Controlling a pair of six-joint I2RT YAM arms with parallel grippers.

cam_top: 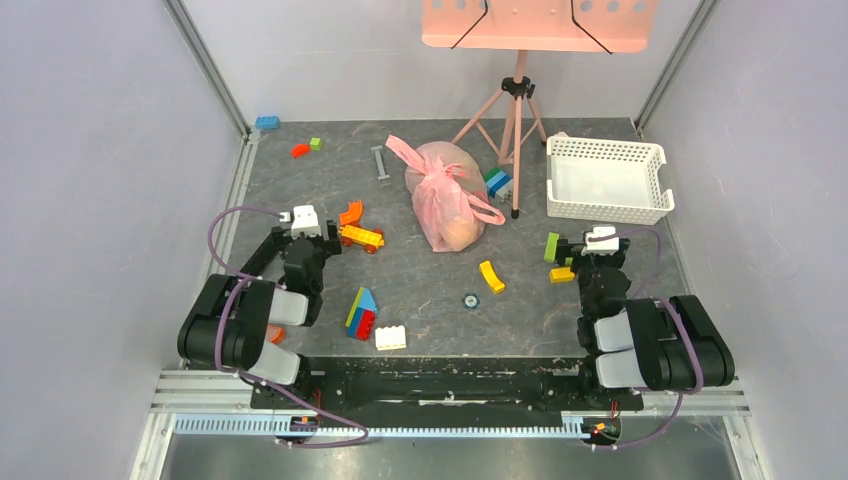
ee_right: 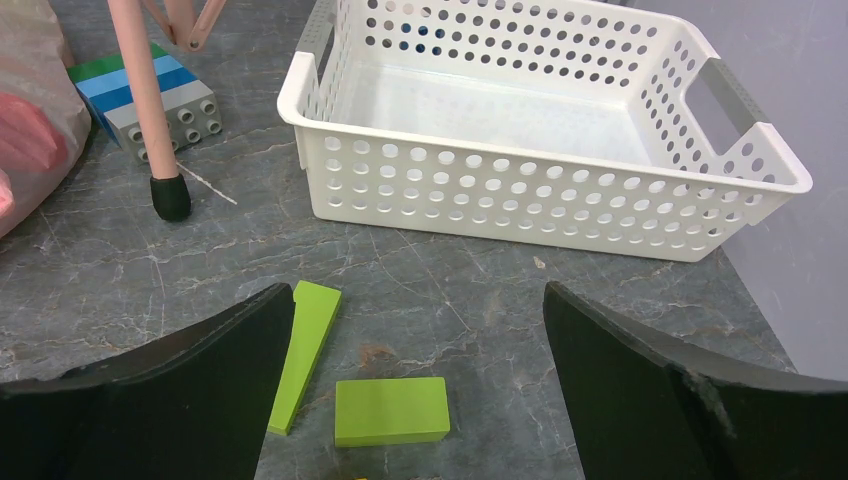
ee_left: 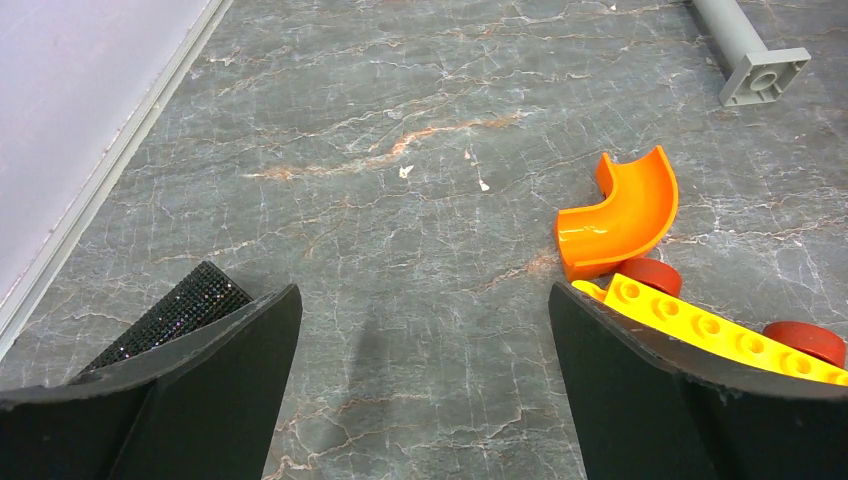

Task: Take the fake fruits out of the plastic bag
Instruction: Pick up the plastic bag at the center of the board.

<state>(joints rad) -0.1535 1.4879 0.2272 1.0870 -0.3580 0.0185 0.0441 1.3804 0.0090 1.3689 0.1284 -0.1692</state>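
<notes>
Top view: plastic bag (cam_top: 445, 195) lies mid-table with its handles bunched into a knot, and the fake fruits (cam_top: 459, 232) are inside it, showing only as blurry yellow-orange lumps through the pink film; which fruit is which can't be told. The left gripper (cam_top: 312, 232) sits well to the left of the bag and the right gripper (cam_top: 590, 250) well to the right and a bit nearer the bases, neither touching it. The white basket (cam_top: 610, 212) is right of the bag. A tripod (cam_top: 515, 130) stands just behind-right of the bag, one foot close to it. Loose building blocks are scattered all around the bag.

Left wrist view: left gripper (ee_left: 422, 300) has its jaws spread wide with nothing between them, just bare tabletop. An orange curved block (ee_left: 620, 210) and a yellow wheeled toy (ee_left: 720, 335) sit by the right-hand finger, the toy partly hidden behind it. The bag isn't in this view.

Right wrist view: right gripper (ee_right: 418, 295) is also spread wide and holds nothing. A flat green block (ee_right: 390, 410) and a green wedge (ee_right: 305, 350) lie on the table between the fingers, the wedge just beside the left-hand one. The bag (ee_right: 30, 120) only clips the left edge; its contents are unreadable here. To the right of the bag come a tripod leg (ee_right: 140, 60), a stack of blocks (ee_right: 190, 115) behind it, then the basket (ee_right: 520, 190).
</notes>
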